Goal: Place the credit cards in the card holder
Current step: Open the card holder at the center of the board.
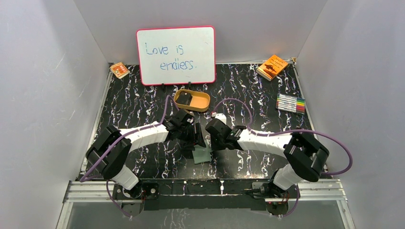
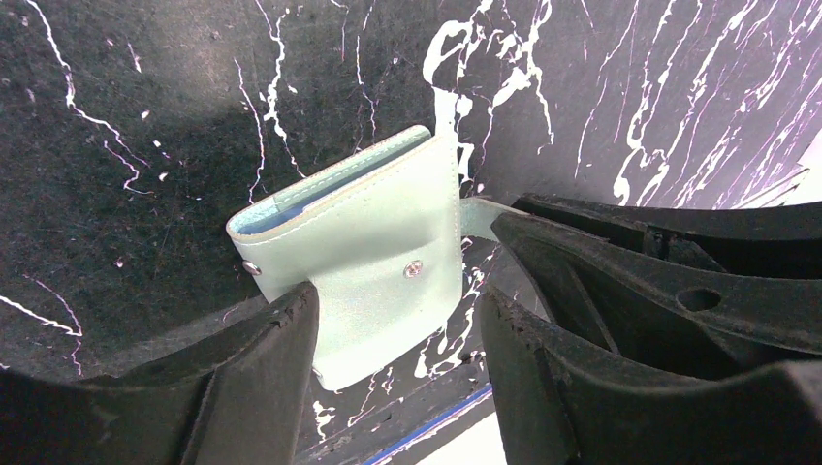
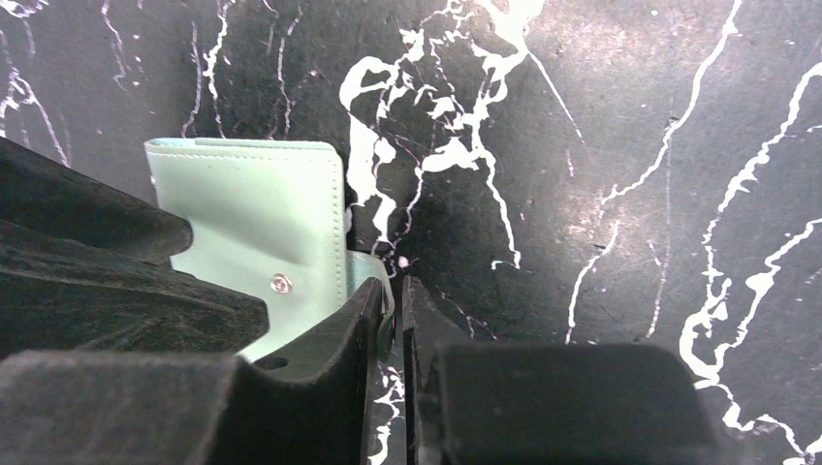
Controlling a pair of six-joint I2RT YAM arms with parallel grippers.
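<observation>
Stage: early, no cards in | card holder [image 1: 202, 154] folded closed, held tilted off worktop [image 1: 143, 105] | left jaws open, straddling card holder's corner | right jaws pinched on card holder's strap | dark credit card [image 1: 185, 99] lying in tray [image 1: 203, 106] just behind card holder | left: open, fetch, insert.

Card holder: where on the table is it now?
Top view: the card holder is held front-centre over the table, under the left gripper and right gripper, in front of the orange tray.
</observation>
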